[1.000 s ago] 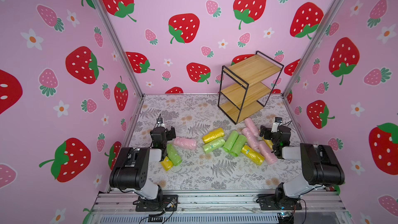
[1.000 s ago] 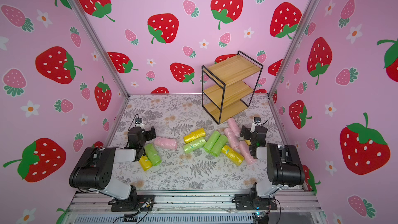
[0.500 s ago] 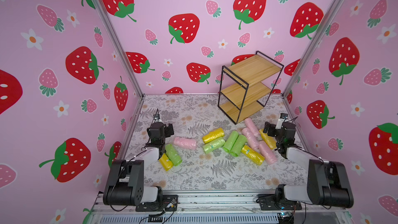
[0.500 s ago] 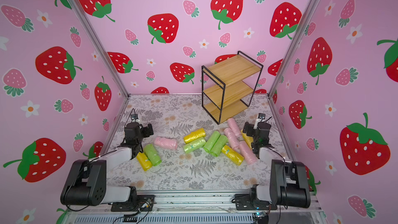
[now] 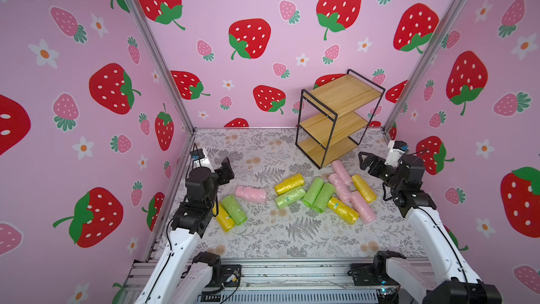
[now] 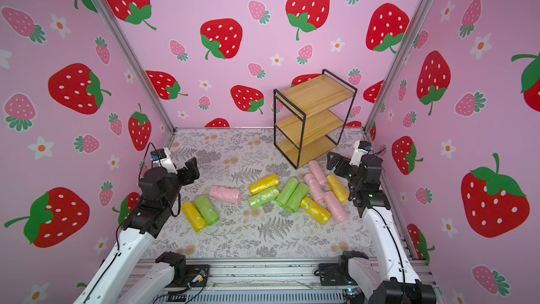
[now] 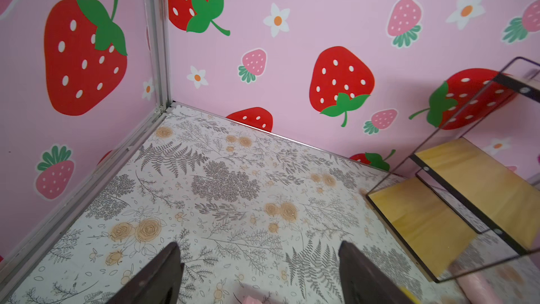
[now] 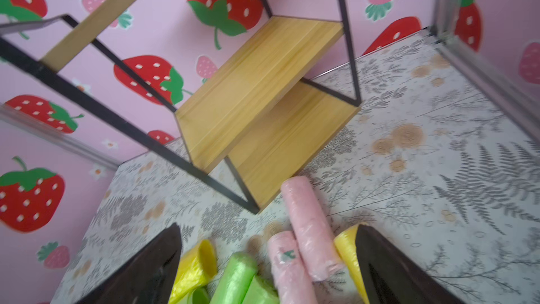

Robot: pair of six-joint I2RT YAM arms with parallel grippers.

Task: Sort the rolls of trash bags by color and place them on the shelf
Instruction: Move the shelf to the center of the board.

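In both top views, the small three-tier shelf of thin black metal frame and light wooden boards (image 5: pixel 344 95) stood at about one o'clock on the grey fern-printed floor mat (image 5: pixel 263 238); all twelve soft, crinkly plastic rolls of trash bags (image 5: pixel 323 197) lay on the mat; nine of them, green, yellow and pink mixed, lay heaped from the centre toward three o'clock, just in front of the shelf's near corner; a lone pale pink roll (image 5: pixel 250 194) lay just to the nine o'clock side of centre; a yellow roll (image 5: pixel 225 220) and a light green roll (image 5: pixel 233 209) lay touching side by side near eight o'clock, beside the left arm (image 5: pixel 181 247). The left gripper (image 5: pixel 226 171) hung over the mat at nine o'clock and the right gripper (image 5: pixel 365 160) at three o'clock, beside the heap; neither held anything.

In the left wrist view, the left gripper's (image 7: pixel 258 244) jaws stood wide apart, gripping nothing, with mat showing between them; the shelf's (image 7: pixel 467 176) lower boards lay beyond.

In the right wrist view, the right gripper's (image 8: pixel 267 226) jaws gaped wide and gripped nothing; pink, green and yellow rolls lay on the mat below them; another pale pink roll (image 8: pixel 309 226) had its far end just beside the shelf's (image 8: pixel 257 106) bottom corner.
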